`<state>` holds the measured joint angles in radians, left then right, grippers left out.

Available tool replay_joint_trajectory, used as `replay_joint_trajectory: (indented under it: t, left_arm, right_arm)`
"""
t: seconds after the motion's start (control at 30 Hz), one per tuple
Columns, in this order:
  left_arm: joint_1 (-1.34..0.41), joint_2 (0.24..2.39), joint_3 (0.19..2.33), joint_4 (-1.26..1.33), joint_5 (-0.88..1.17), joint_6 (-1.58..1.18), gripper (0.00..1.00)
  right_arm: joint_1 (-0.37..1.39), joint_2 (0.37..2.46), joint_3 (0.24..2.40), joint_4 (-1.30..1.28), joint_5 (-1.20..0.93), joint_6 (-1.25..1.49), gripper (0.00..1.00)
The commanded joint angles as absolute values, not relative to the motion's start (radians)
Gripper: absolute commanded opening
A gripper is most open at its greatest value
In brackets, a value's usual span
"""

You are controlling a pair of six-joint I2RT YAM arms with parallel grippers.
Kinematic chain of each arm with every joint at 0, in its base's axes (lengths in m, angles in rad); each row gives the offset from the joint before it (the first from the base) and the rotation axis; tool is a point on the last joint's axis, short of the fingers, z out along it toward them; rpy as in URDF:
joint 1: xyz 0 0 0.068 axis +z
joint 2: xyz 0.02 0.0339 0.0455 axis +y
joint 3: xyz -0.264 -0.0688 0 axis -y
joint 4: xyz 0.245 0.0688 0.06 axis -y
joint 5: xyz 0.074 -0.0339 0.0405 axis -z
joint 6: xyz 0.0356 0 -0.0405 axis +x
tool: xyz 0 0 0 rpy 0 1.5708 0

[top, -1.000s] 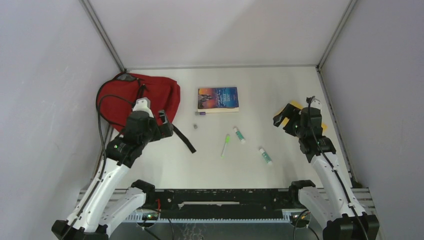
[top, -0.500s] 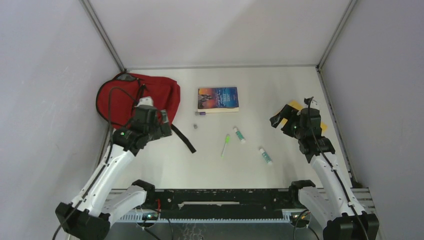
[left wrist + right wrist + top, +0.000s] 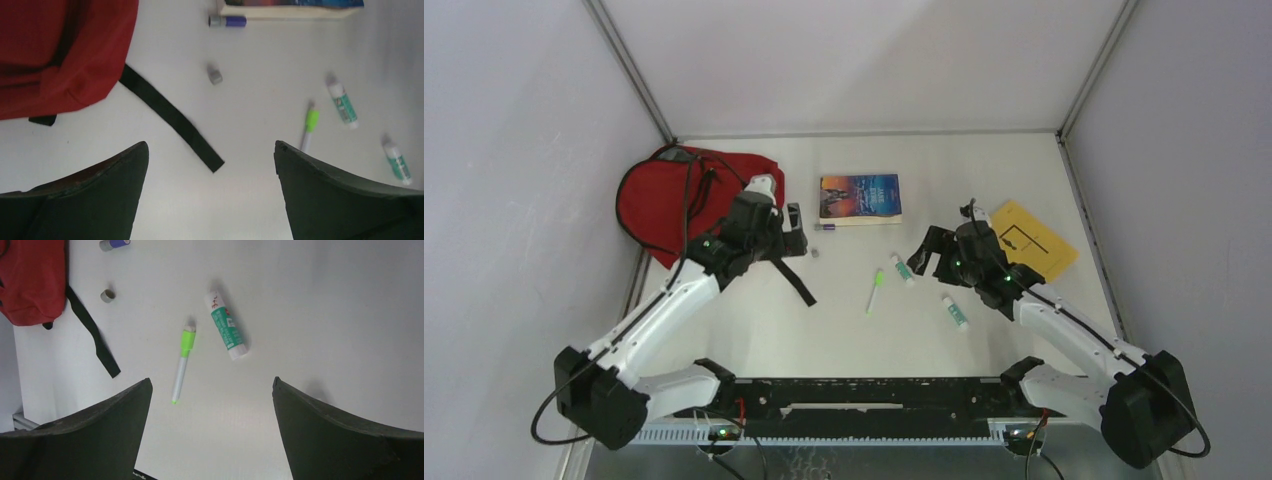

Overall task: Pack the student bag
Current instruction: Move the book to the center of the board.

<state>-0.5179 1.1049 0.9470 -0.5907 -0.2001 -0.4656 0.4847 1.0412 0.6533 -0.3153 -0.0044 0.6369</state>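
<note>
Counting: student bag (image 3: pixel 652 205) 1 | book (image 3: pixel 860 198) 1 | glue sticks (image 3: pixel 903 269) 2 | pen (image 3: pixel 874 291) 1

Left tool (image 3: pixel 790 222) spread wide and empty, right tool (image 3: pixel 927 252) the same, both arms extended, angled inward

You've got matt red cloth on the student bag (image 3: pixel 656 205), upper left; book (image 3: pixel 860 197) cover's glossy; glue stick (image 3: pixel 227 327) = smooth plastic; table (image 3: pixel 864 340) smooth, matt white.
</note>
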Motion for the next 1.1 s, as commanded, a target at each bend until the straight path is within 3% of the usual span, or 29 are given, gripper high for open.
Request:
replay_joint_trajectory:
  t: [0.0, 0.27, 0.53, 0.77, 1.07]
  left_arm:
    - [-0.435, 1.242, 1.109, -0.519, -0.137, -0.47, 1.0]
    - [-0.4, 1.508, 1.314, -0.505, -0.08, -0.511, 0.92]
    - [-0.397, 1.61, 1.371, -0.496, -0.1, -0.538, 0.9]
    - [-0.384, 1.8, 1.571, -0.567, -0.065, -0.515, 0.88]
    - [-0.381, 1.85, 1.552, -0.582, -0.057, -0.495, 0.84]
  right_arm:
    - [0.526, 1.04, 0.689, -0.283, 0.083, 0.695, 1.0]
    - [0.526, 1.006, 0.689, -0.331, 0.124, 0.7, 1.0]
    - [0.526, 0.977, 0.689, -0.393, 0.164, 0.689, 1.0]
    - [0.526, 0.971, 0.684, -0.402, 0.159, 0.698, 1.0]
    - [0.521, 0.939, 0.657, -0.431, 0.182, 0.685, 1.0]
